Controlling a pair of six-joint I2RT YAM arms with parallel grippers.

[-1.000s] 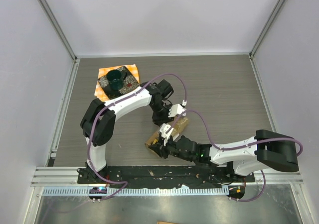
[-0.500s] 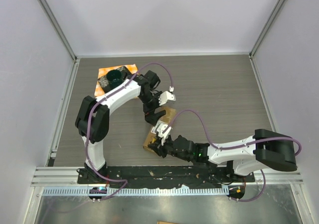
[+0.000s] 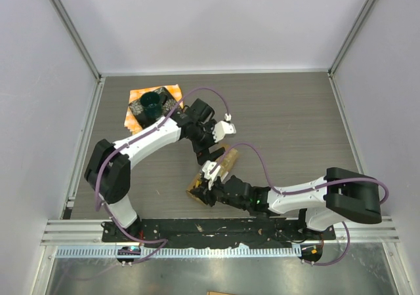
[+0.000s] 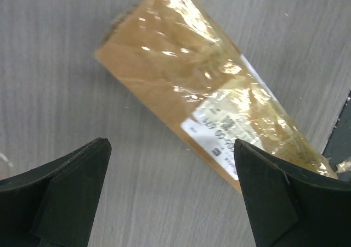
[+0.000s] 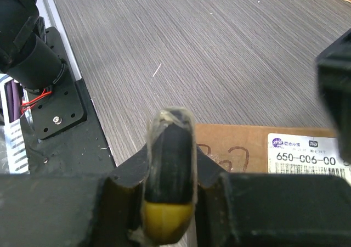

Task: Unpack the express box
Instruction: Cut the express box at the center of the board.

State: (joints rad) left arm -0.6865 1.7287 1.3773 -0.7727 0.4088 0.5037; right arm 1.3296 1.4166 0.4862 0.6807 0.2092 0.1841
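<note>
The express box (image 3: 229, 159), brown cardboard with shiny tape and a white label, lies slantwise on the table between the two arms. In the left wrist view the express box (image 4: 203, 93) lies just beyond my left gripper (image 4: 170, 145), which hangs open above bare table beside the label, touching nothing. From overhead, the left gripper (image 3: 205, 152) is over the box's far half. My right gripper (image 3: 209, 193) is at the box's near end, shut on a black tool with a yellow base (image 5: 169, 170). The tool's tip stands over the cardboard edge (image 5: 241, 148).
An orange cloth (image 3: 172, 90) with a dark patterned dish and a dark green cup (image 3: 152, 101) lies at the back left. The black base plate (image 5: 55, 112) runs along the near edge, close to the box. Grey walls enclose the table.
My left gripper has opened, let go of the box and drawn back up and to the left. The box has shifted slightly left. The right gripper still holds the tool.
</note>
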